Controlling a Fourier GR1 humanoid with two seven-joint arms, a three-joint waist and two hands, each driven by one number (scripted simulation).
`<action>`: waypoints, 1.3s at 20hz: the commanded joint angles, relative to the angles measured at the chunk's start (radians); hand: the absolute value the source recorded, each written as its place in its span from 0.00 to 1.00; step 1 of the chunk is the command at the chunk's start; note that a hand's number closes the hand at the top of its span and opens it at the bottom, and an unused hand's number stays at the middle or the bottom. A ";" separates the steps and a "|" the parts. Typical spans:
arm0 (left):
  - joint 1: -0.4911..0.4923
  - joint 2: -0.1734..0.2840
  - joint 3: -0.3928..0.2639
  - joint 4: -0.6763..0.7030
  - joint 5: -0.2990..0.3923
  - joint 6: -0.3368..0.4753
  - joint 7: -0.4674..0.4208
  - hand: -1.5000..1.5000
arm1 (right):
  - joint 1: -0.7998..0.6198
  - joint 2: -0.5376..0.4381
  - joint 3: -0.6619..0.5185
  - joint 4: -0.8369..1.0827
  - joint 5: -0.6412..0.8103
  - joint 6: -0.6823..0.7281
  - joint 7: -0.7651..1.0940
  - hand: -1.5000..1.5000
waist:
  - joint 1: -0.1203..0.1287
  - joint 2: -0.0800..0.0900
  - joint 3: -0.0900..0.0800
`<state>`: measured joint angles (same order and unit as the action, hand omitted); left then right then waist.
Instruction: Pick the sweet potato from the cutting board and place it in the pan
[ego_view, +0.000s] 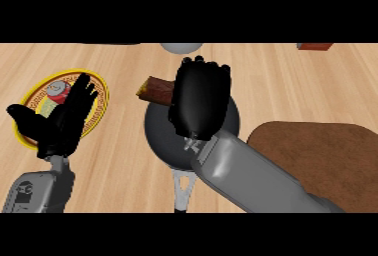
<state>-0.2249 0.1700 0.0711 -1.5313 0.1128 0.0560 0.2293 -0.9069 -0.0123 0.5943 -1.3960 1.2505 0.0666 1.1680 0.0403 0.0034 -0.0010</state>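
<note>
Right forearm angles up from the bottom edge, its right hand (198, 100) curled round the sweet potato (155, 89) over the dark pan (159, 135), while the left hand (63, 117) rests open above the yellow-rimmed plate (100, 95).

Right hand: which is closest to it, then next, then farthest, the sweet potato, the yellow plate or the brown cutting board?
From the right hand in the head view:
1. Sweet potato, held in it, poking out on its left over the pan.
2. Cutting board, lower right.
3. Yellow plate, far left, under the left hand.
</note>
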 joint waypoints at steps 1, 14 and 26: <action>0.015 0.022 0.020 -0.021 0.009 -0.013 -0.001 0.50 | 0.018 0.012 -0.030 0.097 -0.025 -0.175 0.076 1.00 | -0.012 0.001 0.001; 0.032 -0.014 -0.007 -0.076 -0.027 0.033 0.015 0.50 | 0.110 0.012 -0.131 0.420 -0.193 -0.468 -0.016 0.00 | -0.006 0.004 0.002; 0.055 -0.006 0.024 -0.028 -0.017 0.015 -0.016 0.50 | 0.197 0.008 -0.154 0.394 -0.331 -0.826 -0.283 0.00 | -0.037 0.000 0.002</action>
<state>-0.1849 0.1690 0.0904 -1.5788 0.1133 0.0565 0.2371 -0.7401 -0.0048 0.4876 -0.9609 0.9243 -0.5904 0.9367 0.0190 0.0042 0.0007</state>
